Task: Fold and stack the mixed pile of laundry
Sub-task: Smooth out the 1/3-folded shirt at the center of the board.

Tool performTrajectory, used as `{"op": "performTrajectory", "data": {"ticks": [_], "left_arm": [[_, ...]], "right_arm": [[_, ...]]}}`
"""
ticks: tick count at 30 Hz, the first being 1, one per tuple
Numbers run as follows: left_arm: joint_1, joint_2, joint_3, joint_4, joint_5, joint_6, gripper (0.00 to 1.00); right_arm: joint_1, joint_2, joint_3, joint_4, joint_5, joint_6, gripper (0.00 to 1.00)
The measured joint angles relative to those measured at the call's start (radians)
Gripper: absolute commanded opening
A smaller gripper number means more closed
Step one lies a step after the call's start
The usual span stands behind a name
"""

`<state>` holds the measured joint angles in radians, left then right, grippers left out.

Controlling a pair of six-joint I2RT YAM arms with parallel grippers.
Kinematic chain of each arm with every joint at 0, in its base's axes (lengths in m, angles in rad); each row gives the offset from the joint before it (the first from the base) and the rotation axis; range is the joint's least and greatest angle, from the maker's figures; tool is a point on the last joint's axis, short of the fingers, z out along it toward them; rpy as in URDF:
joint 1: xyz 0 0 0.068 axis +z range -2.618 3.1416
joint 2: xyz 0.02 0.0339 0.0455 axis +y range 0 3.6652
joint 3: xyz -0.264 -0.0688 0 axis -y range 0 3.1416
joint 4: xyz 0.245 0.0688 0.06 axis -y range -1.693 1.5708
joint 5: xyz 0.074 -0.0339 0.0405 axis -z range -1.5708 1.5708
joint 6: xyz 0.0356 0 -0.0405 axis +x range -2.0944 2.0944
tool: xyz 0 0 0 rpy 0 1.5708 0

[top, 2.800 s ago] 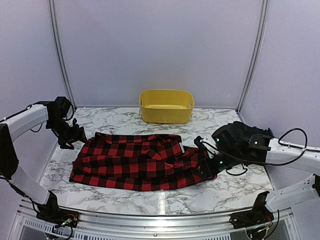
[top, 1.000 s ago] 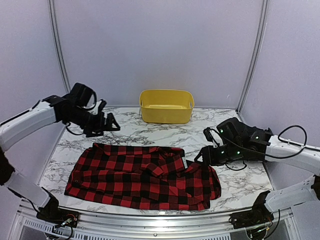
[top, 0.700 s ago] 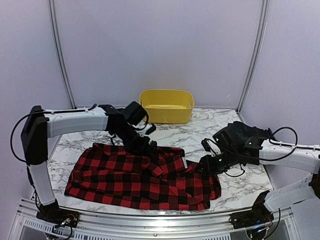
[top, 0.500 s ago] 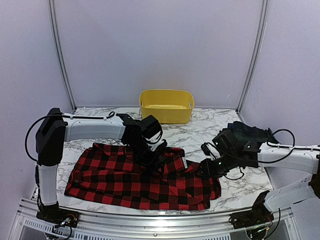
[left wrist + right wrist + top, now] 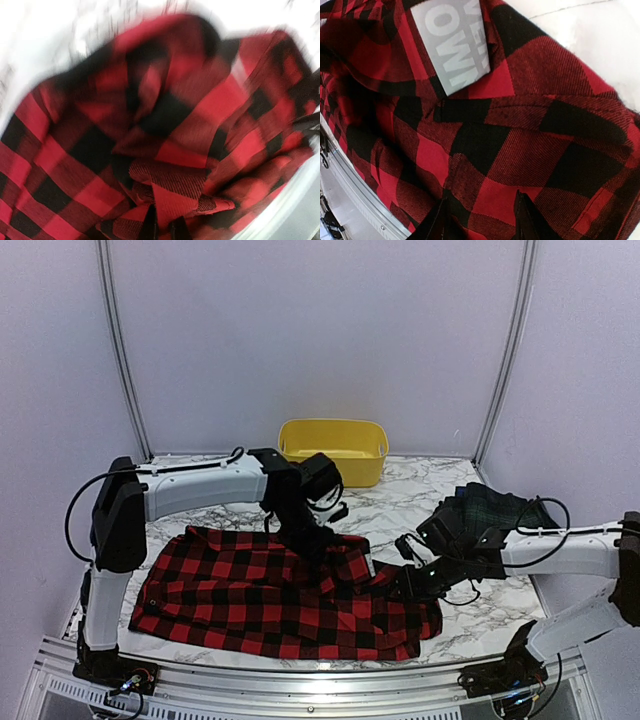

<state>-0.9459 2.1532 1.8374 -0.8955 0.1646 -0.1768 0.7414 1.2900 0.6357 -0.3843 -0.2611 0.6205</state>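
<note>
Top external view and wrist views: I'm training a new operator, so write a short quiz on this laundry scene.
1. True or false: the red-and-black checked garment lies inside the yellow tub.
2. Where is the dark tartan garment? A in the tub; B at the right edge of the table; C under the checked garment.
3. Fill in: the ___ gripper is shut on a fold of the checked garment.
Key: 1 false; 2 B; 3 left gripper.

One label, partly legible
Grey rectangular cloth label (image 5: pixel 451 45) on the red-and-black checked soft cloth garment (image 5: pixel 520 150): large pale letters, roughly "OWN", the rest cut off
</note>
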Motion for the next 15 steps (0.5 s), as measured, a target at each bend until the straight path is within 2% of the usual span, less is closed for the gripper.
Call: {"op": "performTrajectory", "data": {"ticks": [7, 10, 15], "left_arm": [[0.100, 0.000, 0.282, 0.088, 0.101, -0.132, 0.00], [0.166, 0.000, 0.321, 0.185, 0.143, -0.226, 0.00], [0.260, 0.007, 0.301, 0.408, 0.177, -0.396, 0.00]], "right_arm": [[0.000, 0.027, -0.073, 0.028, 0.000, 0.020, 0.34], [0.000, 0.028, -0.077, 0.037, 0.000, 0.024, 0.34], [0.000, 0.024, -0.085, 0.053, 0.000, 0.036, 0.34]]}}
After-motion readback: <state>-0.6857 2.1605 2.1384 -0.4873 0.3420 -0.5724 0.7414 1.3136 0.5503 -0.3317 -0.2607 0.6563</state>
